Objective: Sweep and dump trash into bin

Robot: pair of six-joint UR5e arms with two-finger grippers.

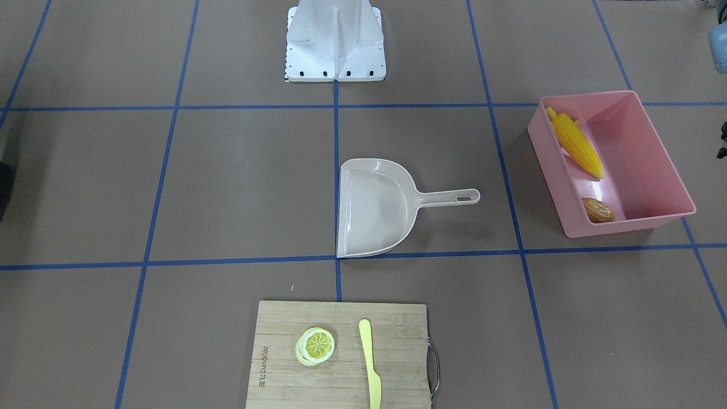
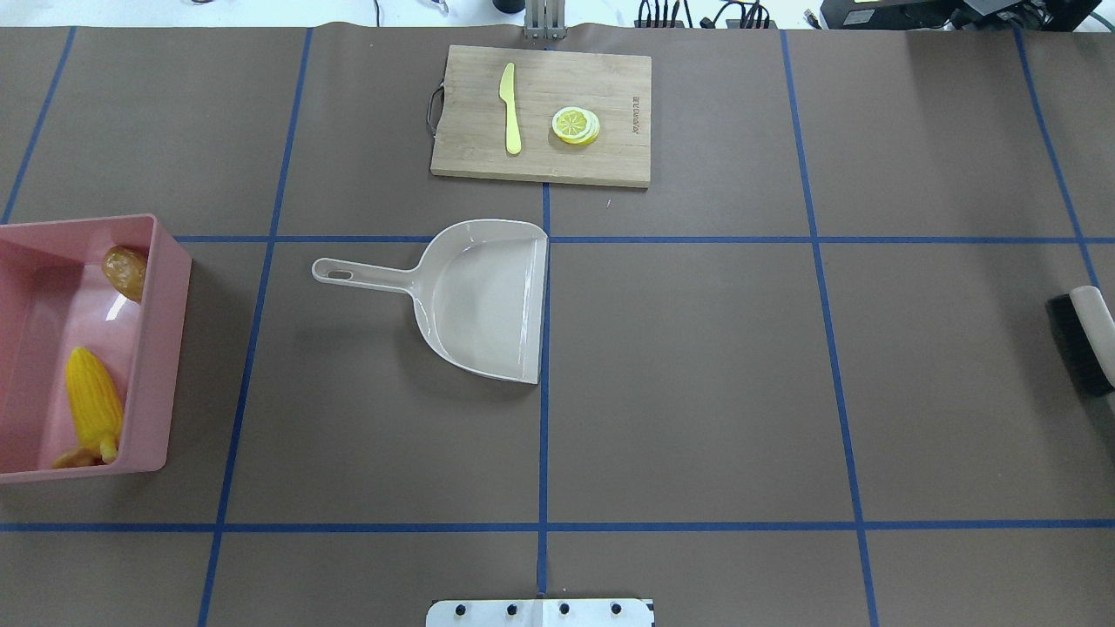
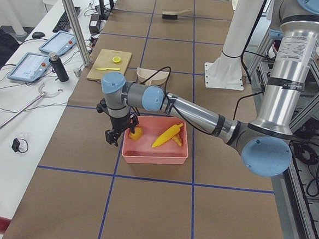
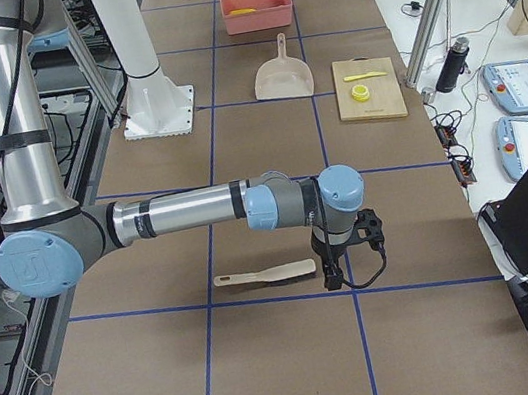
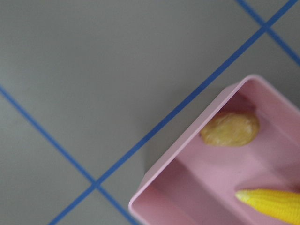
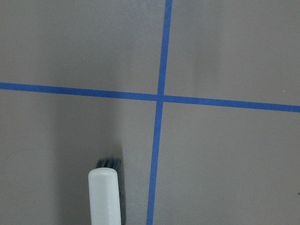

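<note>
- Trash first: all three pieces lie inside the bin point(image 2: 161, 348), which stands on the counter point(image 2: 697, 392) out to the robot's left.
- Corn cob point(image 2: 94, 401) lies along the bin floor. The ginger root point(image 2: 71, 458) shows plainly beside the cob, partly hidden by it. The potato point(image 2: 125, 272) sits in the far corner.
- You'll find no trash loose on the counter in any view, so by my reading sweeping and dumping are done. At most, the arms need to pull clear.
- Left fingers point(image 3: 110, 140) hang at the bin's potato end, outside the wall, and appear to carry nothing. They show only in the side view, and are wide open. The left wrist camera looks down on that corner and shows no fingers.
- Dustpan point(image 2: 488, 296) lies flat mid-counter and empty, with its handle towards the bin, well apart from it.
- Brush point(image 2: 1084, 340) lies on the counter far to the robot's right. Right fingers point(image 4: 330, 276) hang just beside its bristle end. They do not touch it, and are wide open.
- Farthest out is the cutting board point(image 2: 610, 148), with the lemon slice point(image 2: 576, 125) and plastic knife point(image 2: 510, 109) on it. Leave those alone.
</note>
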